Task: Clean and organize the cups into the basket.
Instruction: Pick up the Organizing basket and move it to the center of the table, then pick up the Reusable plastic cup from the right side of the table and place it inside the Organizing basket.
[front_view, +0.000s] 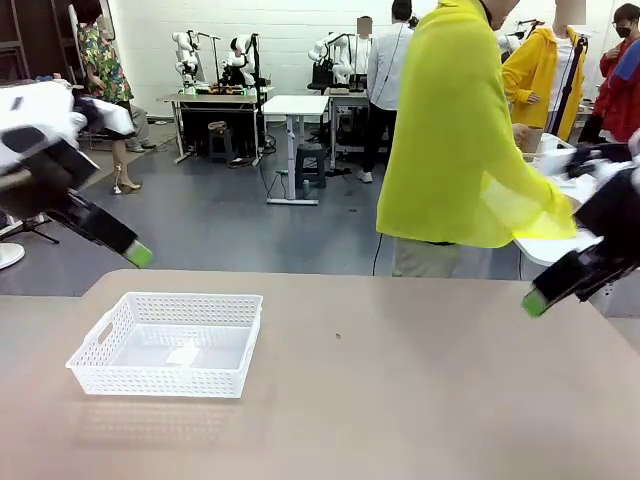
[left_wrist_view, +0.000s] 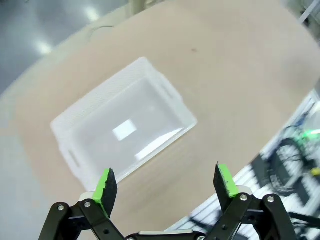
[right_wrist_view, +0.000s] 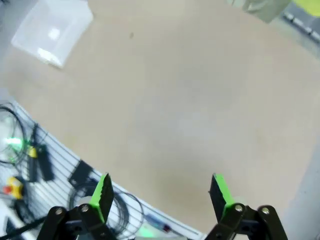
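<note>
A white basket (front_view: 160, 381) sits on a tan table (front_view: 420, 400). The left gripper (left_wrist_view: 165, 181) hangs above it, jaws wide apart, holding nothing. The right gripper (right_wrist_view: 161, 192), well right of the basket, is equally wide and empty.

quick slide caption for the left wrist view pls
Open left end effector poised above the white basket on the tan table.
</note>
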